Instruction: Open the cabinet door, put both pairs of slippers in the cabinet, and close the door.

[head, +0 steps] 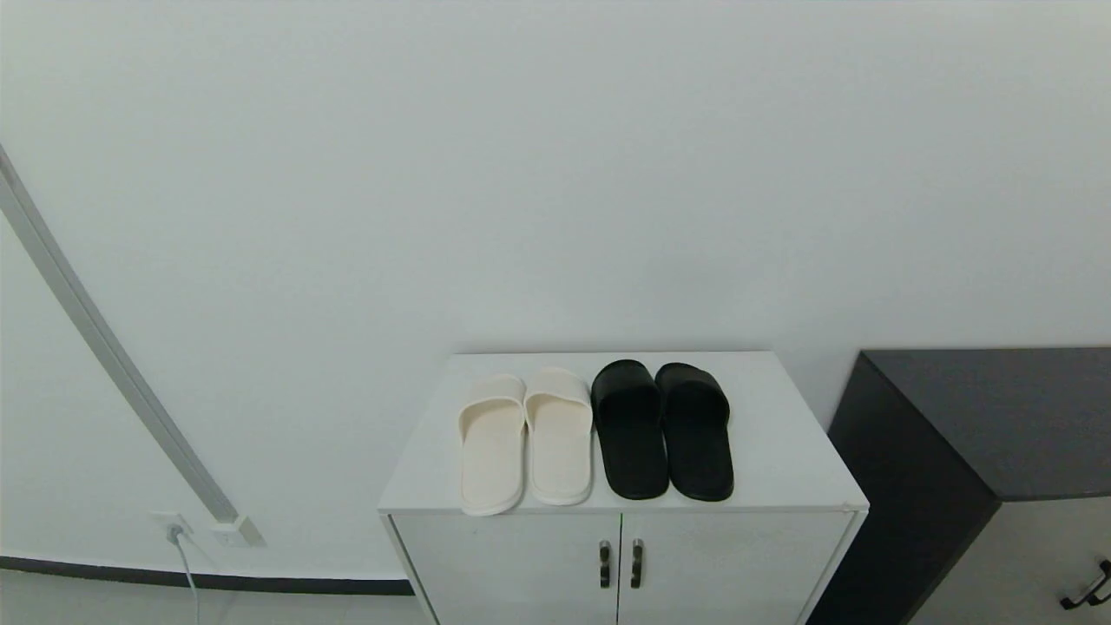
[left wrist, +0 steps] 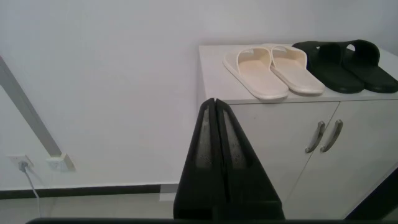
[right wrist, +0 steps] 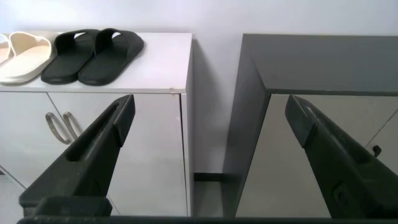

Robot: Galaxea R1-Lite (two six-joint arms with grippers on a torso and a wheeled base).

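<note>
A white two-door cabinet (head: 781, 417) stands against the wall, both doors shut, with two metal handles (head: 620, 563) at the centre seam. On its top lie a cream pair of slippers (head: 525, 438) and, to their right, a black pair (head: 664, 430), toes toward the wall. My left gripper (left wrist: 215, 109) is shut with nothing in it, held off the cabinet's front left corner. My right gripper (right wrist: 208, 112) is open, in front of the gap between the white cabinet (right wrist: 124, 143) and a dark one.
A dark grey cabinet (head: 981, 425) with a black handle (head: 1087, 590) stands close to the right of the white one. On the left wall are a slanted cable duct (head: 95, 338), a socket (head: 172, 526) with a plugged-in cable, and a black skirting strip (head: 208, 582).
</note>
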